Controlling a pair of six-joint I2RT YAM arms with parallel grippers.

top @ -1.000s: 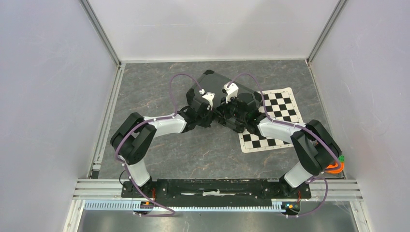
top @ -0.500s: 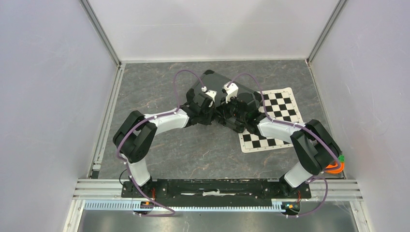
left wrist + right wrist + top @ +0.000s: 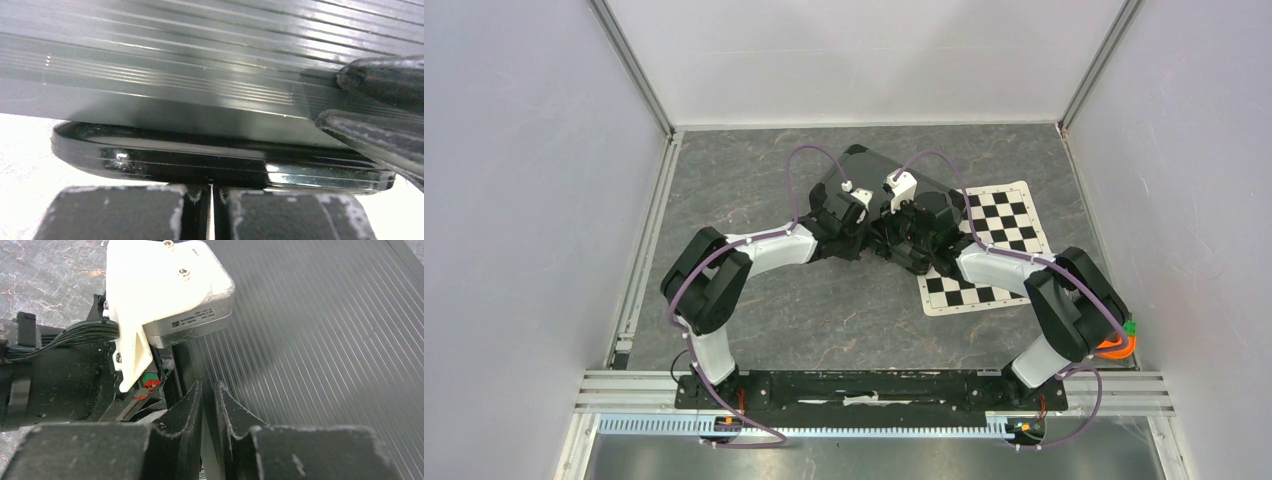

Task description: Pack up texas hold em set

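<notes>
The closed black case [image 3: 865,164] lies aslant near the table's [image 3: 824,300] far edge, its long axis running far-left to near-right. Both arms meet at its near side. The left gripper [image 3: 212,200], pressed together, sits just before the handle [image 3: 200,160]. The right gripper [image 3: 209,395] is barely parted, and I cannot tell whether it grips anything.

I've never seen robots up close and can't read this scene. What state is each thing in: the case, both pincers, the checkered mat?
Black case, closed, lying flat.
Left pincer, shut, tips at the case's handle.
Right pincer, almost shut at the case's edge; whether it grips is unclear.
Checkered mat, spread flat, partly under the right arm.
</notes>
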